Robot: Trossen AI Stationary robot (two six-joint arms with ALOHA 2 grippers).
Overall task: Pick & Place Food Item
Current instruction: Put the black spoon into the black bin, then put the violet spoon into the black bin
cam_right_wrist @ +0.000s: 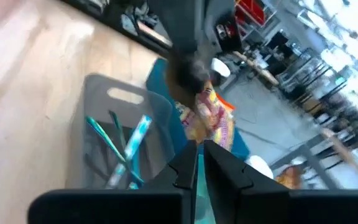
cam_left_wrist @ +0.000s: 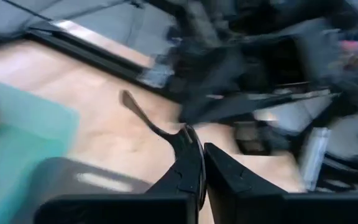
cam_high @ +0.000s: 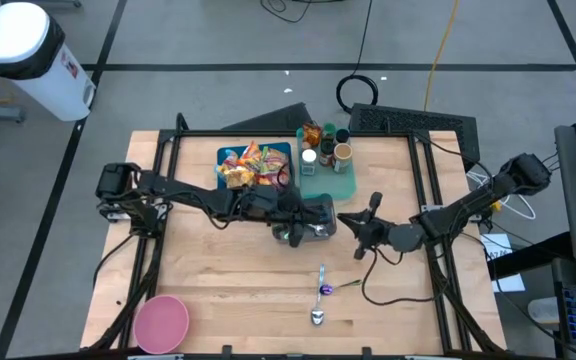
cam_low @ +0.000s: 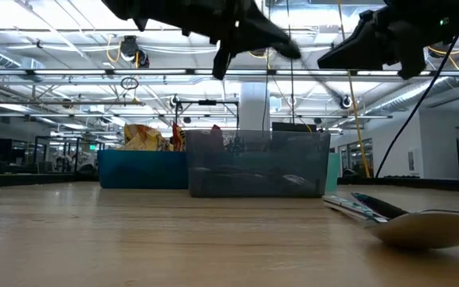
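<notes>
the left gripper [cam_high: 296, 222] is hanging over the translucent grey plastic bin [cam_high: 320, 213] near the middle of the wooden table [cam_high: 228, 270], its dark fingers [cam_left_wrist: 188, 163] lying pressed together with a thin dark utensil between them. the right gripper [cam_high: 348, 218] is hovering just beside the same bin on its other side, its fingers [cam_right_wrist: 188, 163] closed on nothing. inside the grey bin, a few teal-handled utensils [cam_right_wrist: 120, 149] are lying crossed. the food items, a heap of bright orange and yellow snack packets [cam_high: 252, 165], are sitting in the blue rectangular tray [cam_high: 226, 154] behind the bin, next to a teal tray [cam_high: 340, 186] holding what are probably small jars and bottles [cam_high: 326, 143], though they are too small to tell apart. a metal spoon [cam_high: 318, 316] is lying on the bare wood toward the front edge, with a small purple-tipped utensil [cam_high: 325, 289] touching its handle. a round pink plastic bowl [cam_high: 160, 322] is resting at the front left corner, well apart from both arms.
</notes>
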